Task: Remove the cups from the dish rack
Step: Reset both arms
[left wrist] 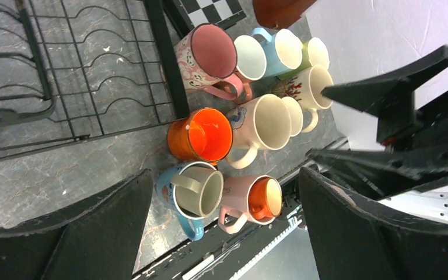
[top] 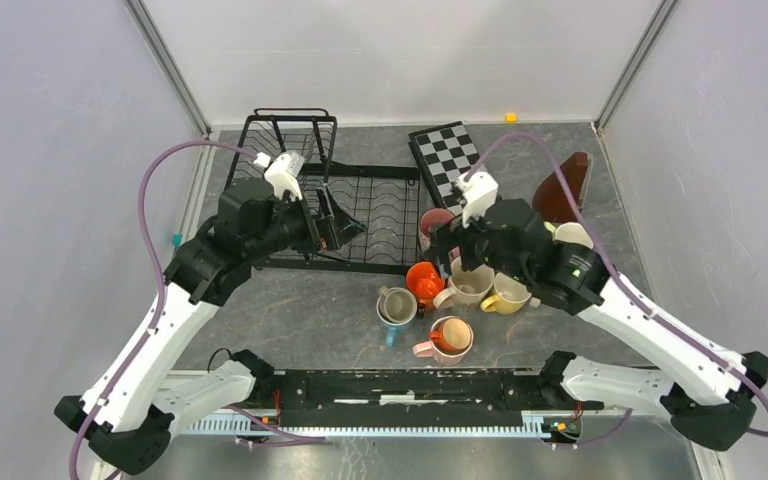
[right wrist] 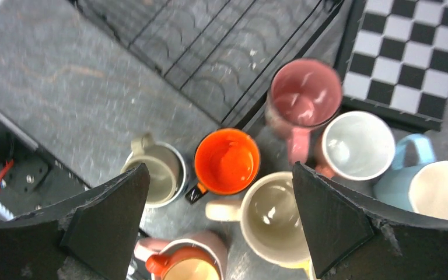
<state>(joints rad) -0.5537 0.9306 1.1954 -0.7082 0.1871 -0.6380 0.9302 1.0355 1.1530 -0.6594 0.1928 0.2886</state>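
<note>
Your right hand (right wrist: 219,192) is hanging with its jaws spread wide, gripping nothing, above the orange cup (right wrist: 227,160). Around that cup the others are crowding together, mouths up: a pink cup (right wrist: 303,96) just beside the dish rack's corner, a cream cup (right wrist: 271,213), a white-lined cup (right wrist: 356,146) and a light blue cup (right wrist: 426,181). Your left hand (left wrist: 224,227) is also gaping wide and carrying nothing, hovering over the dish rack (top: 380,200). All the cups you are seeing are sitting on the desk (top: 290,310) or inside other cups, to the right and front of the rack
</note>
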